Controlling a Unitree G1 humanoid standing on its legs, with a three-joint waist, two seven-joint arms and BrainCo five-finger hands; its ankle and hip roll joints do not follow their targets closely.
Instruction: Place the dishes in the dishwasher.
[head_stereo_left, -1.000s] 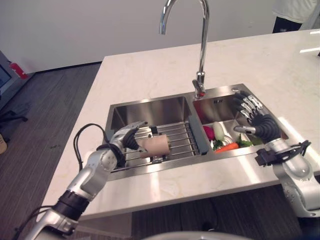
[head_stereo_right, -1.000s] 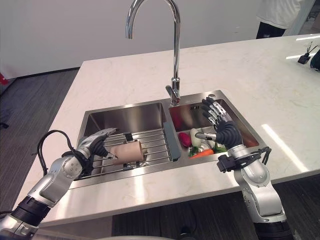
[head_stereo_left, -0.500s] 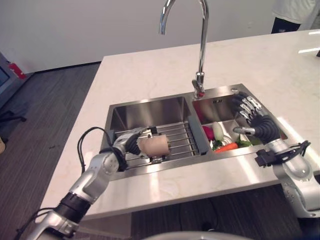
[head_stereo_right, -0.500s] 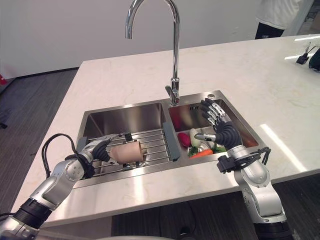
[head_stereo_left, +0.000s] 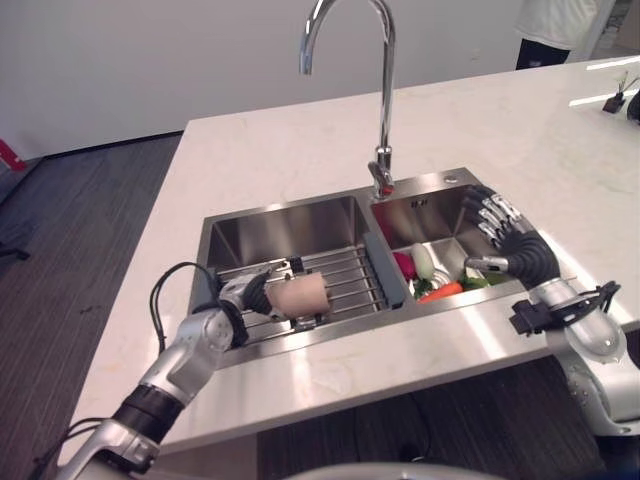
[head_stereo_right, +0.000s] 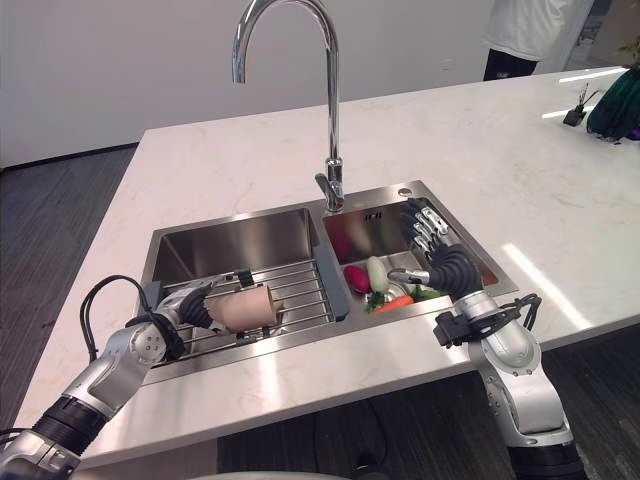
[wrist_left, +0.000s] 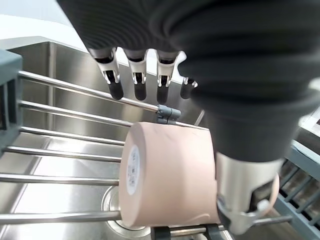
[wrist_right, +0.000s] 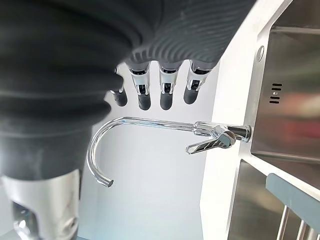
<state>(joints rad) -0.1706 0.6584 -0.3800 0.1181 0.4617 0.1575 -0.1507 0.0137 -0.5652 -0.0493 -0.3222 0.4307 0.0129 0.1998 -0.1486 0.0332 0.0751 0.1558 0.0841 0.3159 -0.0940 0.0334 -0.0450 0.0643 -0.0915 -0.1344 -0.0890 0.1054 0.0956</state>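
Left wrist view: pink mug (wrist_left: 170, 175) lying on its side on the wire rack (wrist_left: 60, 150) across the left sink basin (head_stereo_left: 285, 225), directly under the left hand (head_stereo_left: 252, 292). Fingers (wrist_left: 135, 82) extended above the mug's far side, thumb (wrist_left: 245, 195) against its rim end; loosely cupped, no firm grasp confirmed. Right hand (head_stereo_left: 508, 243) over the right basin, fingers spread and relaxed, holding nothing; vegetables (head_stereo_left: 432, 275) just below it. Faucet (head_stereo_left: 378, 95) beyond, between the basins.
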